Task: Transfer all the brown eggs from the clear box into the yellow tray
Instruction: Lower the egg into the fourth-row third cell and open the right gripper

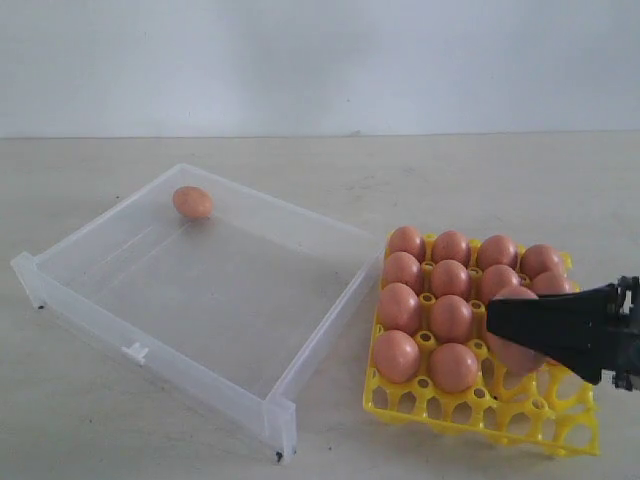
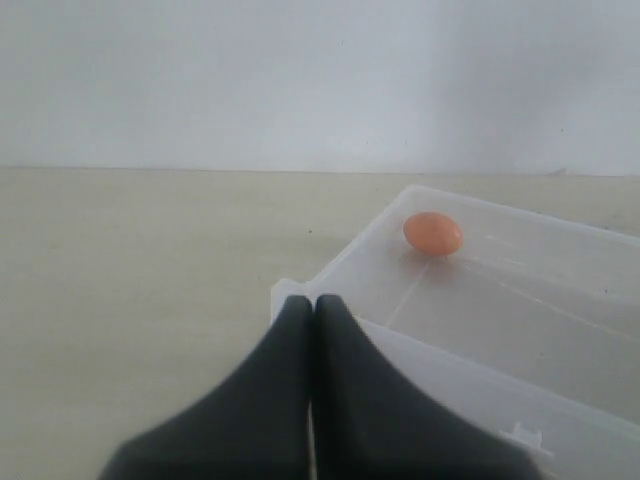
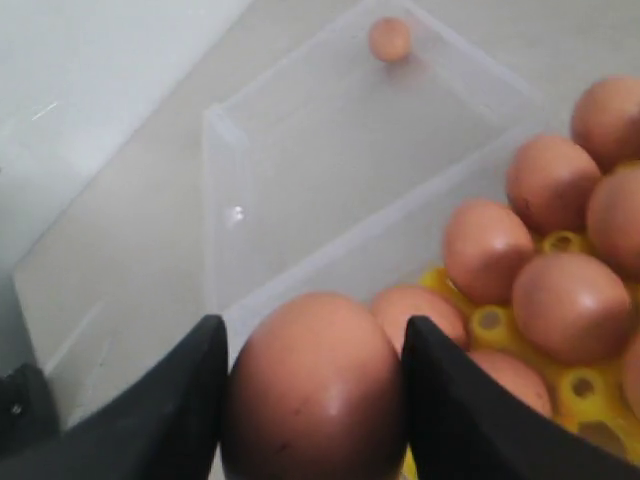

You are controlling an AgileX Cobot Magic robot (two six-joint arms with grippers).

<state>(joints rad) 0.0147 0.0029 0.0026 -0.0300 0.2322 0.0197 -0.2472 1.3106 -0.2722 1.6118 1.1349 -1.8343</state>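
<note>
Hovering over the right part of the yellow tray (image 1: 480, 415), our right tool (image 3: 312, 372) has one brown egg (image 1: 516, 360) pinched between its two pads, which stand about an egg's width apart and press its flanks. From the right wrist view the egg's long axis seems to run along the fingers, and in the exterior view it looks roughly upright, so we judge the end points down at the lattice. That's the relation that counts: egg at the fingertips of the nearly level tool, bare cells under and in front of it, filled cells just beside on the left and behind. The egg is still clear of the tray. The next move looks like a straight drop, keeping off the seated neighbours.

Across the tabletop (image 1: 480, 180), one last egg (image 1: 192, 202) lies in the far corner of the clear box (image 1: 320, 330), well apart from the right tool. Our left tool (image 2: 312, 330) is empty, pads pressed together, just outside a box corner with that egg ahead of it. We reckon the left arm is nearer.
</note>
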